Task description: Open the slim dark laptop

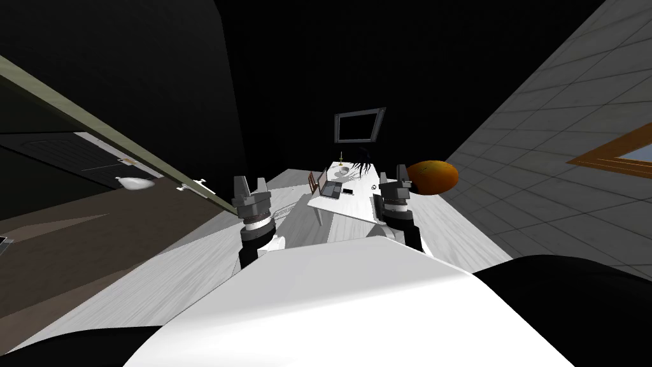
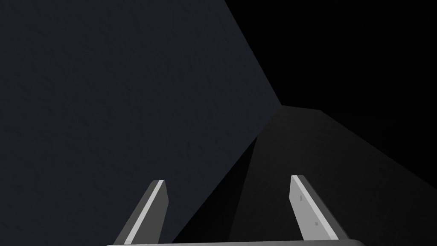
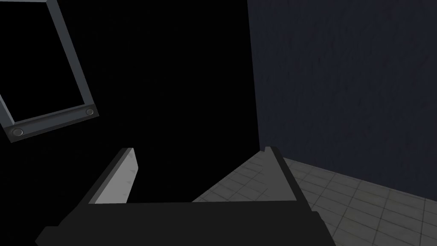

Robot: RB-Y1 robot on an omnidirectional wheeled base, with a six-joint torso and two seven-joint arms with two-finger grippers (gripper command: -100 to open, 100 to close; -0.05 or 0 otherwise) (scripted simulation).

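The dark laptop lies far ahead on a long white table, near its left edge; its lid looks raised, but it is too small to be sure. My left gripper is held up well short of the table, to its left, fingers open and empty. My right gripper is raised at the table's right side, also open with nothing in it. In the left wrist view the left gripper faces a dark wall. The right gripper points at a black area and tiled floor.
A brown chair back stands left of the laptop. A small black item, a bowl and a dark plant share the table. An orange round thing sits right of it. A grey frame hangs behind.
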